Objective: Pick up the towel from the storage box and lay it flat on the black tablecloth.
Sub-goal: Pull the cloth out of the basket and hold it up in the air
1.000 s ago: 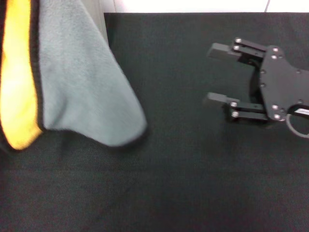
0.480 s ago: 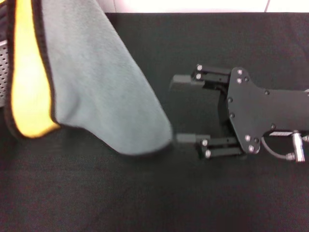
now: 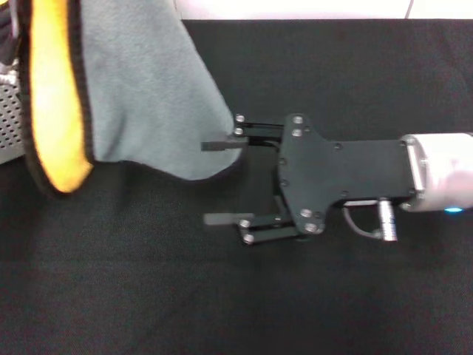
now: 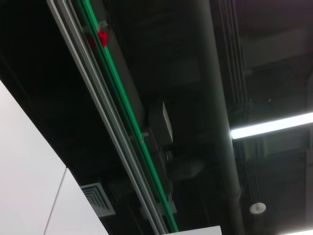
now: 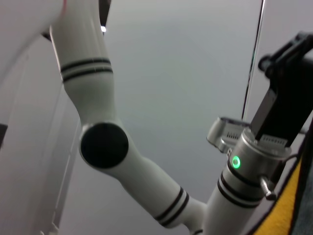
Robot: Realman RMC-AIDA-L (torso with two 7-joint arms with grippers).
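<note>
The towel (image 3: 148, 89) hangs from above at the upper left, grey face toward me, orange-yellow face folded at its left, with black edging. Its top is out of view. My right gripper (image 3: 213, 182) is open just above the black tablecloth (image 3: 332, 296). Its far finger (image 3: 222, 145) touches the towel's lower right corner and the near finger (image 3: 225, 219) lies clear below it. In the right wrist view, my left arm's wrist (image 5: 244, 171) with a green light carries the black left gripper (image 5: 286, 103), with the towel's orange edge (image 5: 281, 215) beside it. Part of my left arm peeks in at the left edge.
The tablecloth covers the whole table. A white wall strip (image 3: 295, 9) runs along its far edge. The left wrist view shows ceiling pipes, lights and white wall panels.
My right gripper has moved left across the tablecloth, staying open, until its far finger reaches the towel's lower corner. The hanging towel has shifted slightly right and its lower edge has risen.
</note>
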